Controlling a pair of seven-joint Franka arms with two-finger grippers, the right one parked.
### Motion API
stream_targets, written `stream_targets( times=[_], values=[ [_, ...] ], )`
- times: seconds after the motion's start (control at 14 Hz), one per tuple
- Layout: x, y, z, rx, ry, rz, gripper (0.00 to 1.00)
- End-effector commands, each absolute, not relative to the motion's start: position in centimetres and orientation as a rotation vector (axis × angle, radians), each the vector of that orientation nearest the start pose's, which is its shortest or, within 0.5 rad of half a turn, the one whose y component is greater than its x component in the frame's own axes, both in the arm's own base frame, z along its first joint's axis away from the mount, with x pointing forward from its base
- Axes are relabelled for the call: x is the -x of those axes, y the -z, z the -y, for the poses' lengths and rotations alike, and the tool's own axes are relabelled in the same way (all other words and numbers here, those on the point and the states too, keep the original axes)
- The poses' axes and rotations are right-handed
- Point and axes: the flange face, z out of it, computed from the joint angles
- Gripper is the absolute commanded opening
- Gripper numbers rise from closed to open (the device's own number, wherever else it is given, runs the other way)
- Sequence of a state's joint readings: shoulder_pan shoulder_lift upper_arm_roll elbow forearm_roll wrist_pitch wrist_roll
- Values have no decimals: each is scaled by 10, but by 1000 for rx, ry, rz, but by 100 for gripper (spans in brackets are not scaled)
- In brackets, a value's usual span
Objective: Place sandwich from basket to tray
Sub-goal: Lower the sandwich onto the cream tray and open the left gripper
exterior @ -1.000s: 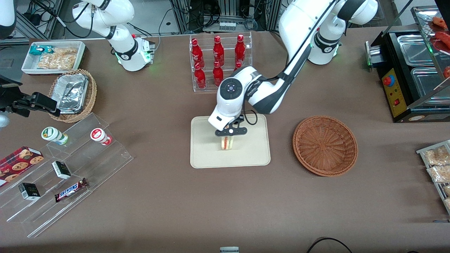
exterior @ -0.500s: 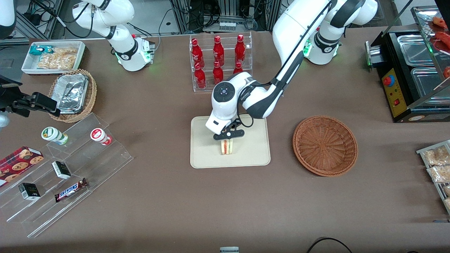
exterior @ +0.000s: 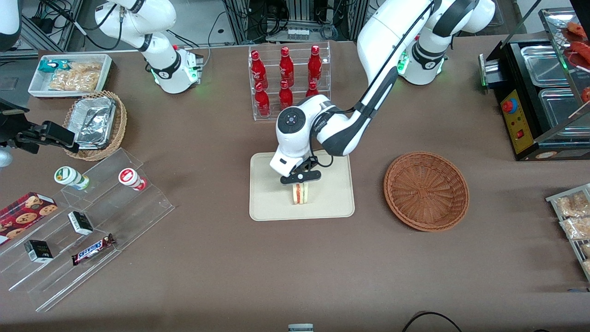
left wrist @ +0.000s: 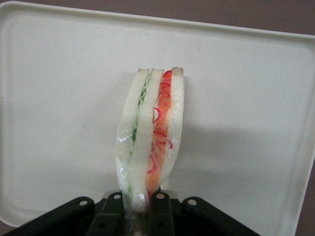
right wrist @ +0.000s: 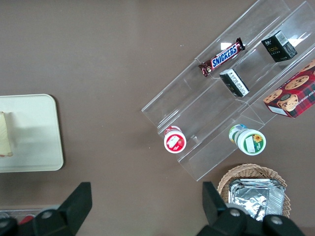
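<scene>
The sandwich (exterior: pixel 300 194) is a white bread wedge with red and green filling, standing on its edge on the cream tray (exterior: pixel 267 203). My left gripper (exterior: pixel 300 181) is over the tray, shut on the sandwich's upper end. In the left wrist view the fingers (left wrist: pixel 112 212) press the wrapped sandwich (left wrist: pixel 150 147) from both sides, with the tray (left wrist: pixel 59 98) just beneath it. The sandwich also shows at the edge of the right wrist view (right wrist: pixel 5 133). The reddish-brown basket (exterior: pixel 426 190) lies empty beside the tray, toward the working arm's end of the table.
A clear rack of red bottles (exterior: pixel 286 78) stands farther from the front camera than the tray. A clear stepped shelf with snacks (exterior: pixel 87 221), a tan basket of foil containers (exterior: pixel 94 123) and a white snack bin (exterior: pixel 69 74) lie toward the parked arm's end. A black warmer (exterior: pixel 534 97) stands at the working arm's end.
My left gripper has come down with the sandwich, which now sits lower on the tray. The wrist has shifted slightly toward the parked arm's end.
</scene>
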State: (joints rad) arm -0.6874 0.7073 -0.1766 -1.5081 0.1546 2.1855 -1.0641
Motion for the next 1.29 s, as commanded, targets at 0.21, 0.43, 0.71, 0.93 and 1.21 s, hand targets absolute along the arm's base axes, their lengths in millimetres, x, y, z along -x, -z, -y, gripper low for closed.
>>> stream_targets(
  times=[0.21, 0.43, 0.71, 0.93, 1.21],
  values=[
    [-481, -246, 526, 3098, 1, 292, 100],
    [-490, -285, 525, 3124, 69, 313, 100],
    [-507, -368, 492, 3072, 69, 417, 100],
    [-529, -389, 456, 3038, 33, 533, 100],
    [-556, -397, 400, 2970, -21, 582, 100]
  ],
)
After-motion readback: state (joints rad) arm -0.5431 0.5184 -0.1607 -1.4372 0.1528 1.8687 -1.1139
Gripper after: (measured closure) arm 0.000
